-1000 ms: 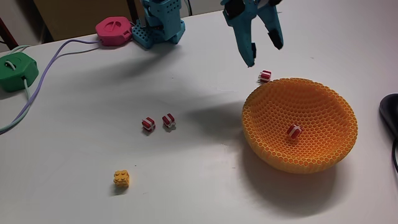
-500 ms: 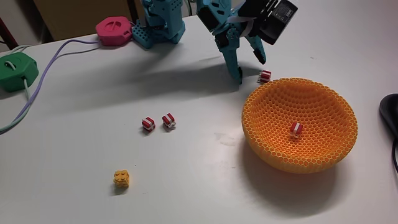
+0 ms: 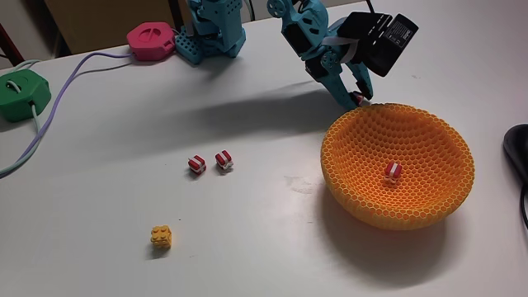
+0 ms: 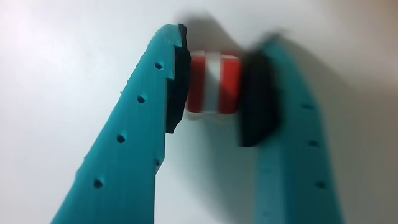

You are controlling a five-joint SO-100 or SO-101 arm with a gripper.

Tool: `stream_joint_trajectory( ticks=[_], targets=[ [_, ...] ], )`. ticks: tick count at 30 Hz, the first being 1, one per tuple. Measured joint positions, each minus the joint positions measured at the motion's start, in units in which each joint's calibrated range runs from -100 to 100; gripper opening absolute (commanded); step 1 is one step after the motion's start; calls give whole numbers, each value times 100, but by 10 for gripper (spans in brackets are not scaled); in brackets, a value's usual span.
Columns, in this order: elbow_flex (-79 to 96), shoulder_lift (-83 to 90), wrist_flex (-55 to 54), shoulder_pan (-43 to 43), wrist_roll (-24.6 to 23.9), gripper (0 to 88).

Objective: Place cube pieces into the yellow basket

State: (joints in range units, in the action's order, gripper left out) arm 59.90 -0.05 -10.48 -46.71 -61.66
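In the wrist view a red-and-white striped cube (image 4: 214,84) lies on the white table between the teal fingers of my gripper (image 4: 217,78). The black pads press on both of its sides. The right finger is blurred. The fixed view has the gripper (image 3: 360,101) low at the far rim of the yellow basket (image 3: 388,206), just outside it. Another striped cube (image 3: 391,171) lies inside the basket. Two more striped cubes (image 3: 195,163) (image 3: 223,159) sit side by side mid-table. A yellow-orange studded brick (image 3: 161,238) lies nearer the front.
A pink hexagonal box (image 3: 151,40) and a green one (image 3: 18,92) with pale cables sit at the back left. The arm's teal base (image 3: 210,33) stands beside the pink box. A black object (image 3: 518,153) lies at the right edge.
The gripper came down from above the table to the striped cube behind the basket, and its fingers closed in around that cube.
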Motion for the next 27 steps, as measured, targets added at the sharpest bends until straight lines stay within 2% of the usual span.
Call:
stream_joint_trajectory(
  ticks=[4, 6, 9, 13, 15, 17, 18, 20, 21, 24, 27],
  targets=[
    [39, 295, 566, 10, 112, 0],
    [49, 639, 1198, 68, 220, 0],
    [-177, 1456, 2518, 455, 571, 0],
    [-1695, 2420, 4692, 1354, 1353, 0],
    [-2562, 2371, 5014, 1847, 1670, 0],
    [-3232, 2086, 4748, 2108, 1753, 0],
    [-3399, 1899, 4415, 2137, 1753, 61],
    [-3498, 1367, 3627, 2060, 1705, 329],
    [-3498, 1082, 3250, 2050, 1680, 400],
    [-3488, 521, 2396, 2012, 1744, 486],
    [-3389, 492, 1997, 1847, 1768, 511]
  ],
)
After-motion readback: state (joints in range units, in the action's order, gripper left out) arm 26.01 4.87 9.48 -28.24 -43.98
